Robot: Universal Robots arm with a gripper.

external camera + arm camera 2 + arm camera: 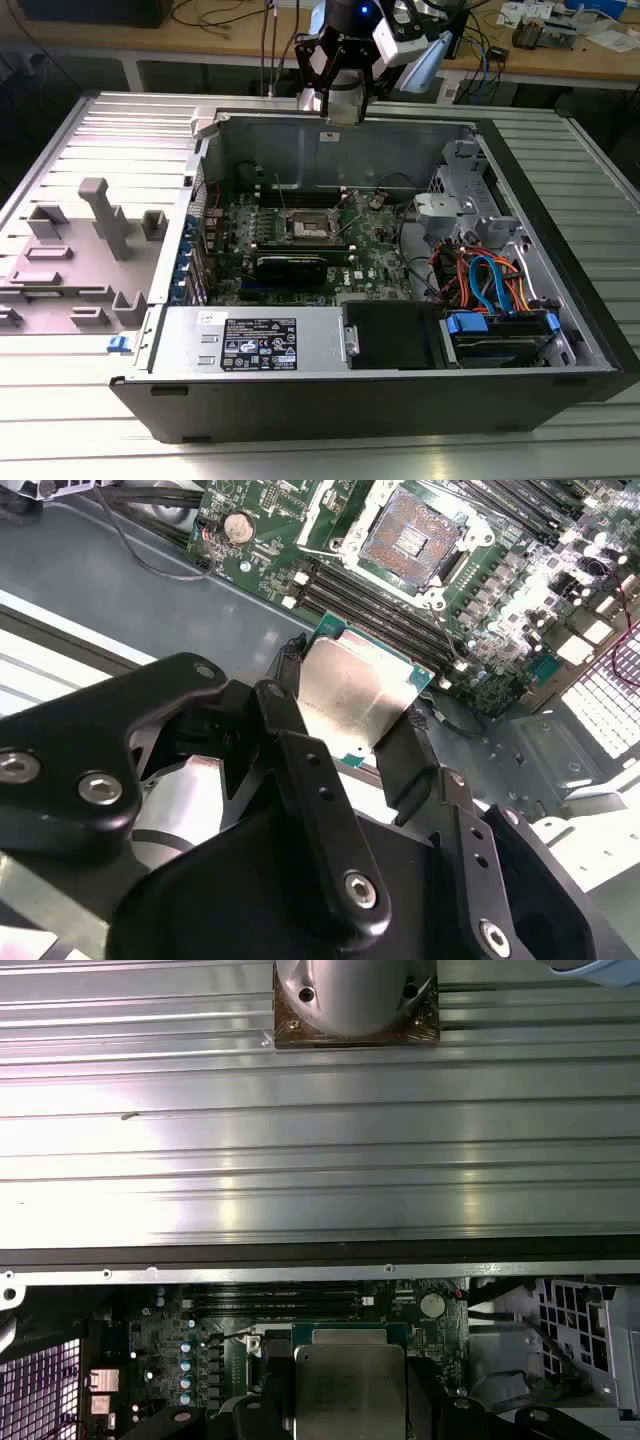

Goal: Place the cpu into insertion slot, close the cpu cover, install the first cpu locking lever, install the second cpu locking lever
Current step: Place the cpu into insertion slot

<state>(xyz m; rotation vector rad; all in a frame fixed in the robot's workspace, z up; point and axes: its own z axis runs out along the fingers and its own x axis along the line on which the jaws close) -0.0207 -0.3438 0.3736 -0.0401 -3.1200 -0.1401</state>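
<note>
1. A lab or electronics workshop is showing itself here: an opened computer case [380, 400] is lying on a ribbed metal table [60, 440].
2. Cables [478, 55] are trailing across a wooden workbench [100, 40] behind.

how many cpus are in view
1. The cpu is gripped in the tool over the open case. The insertion slot is bare, with no chip in it. Another could be hidden elsewhere.
</note>
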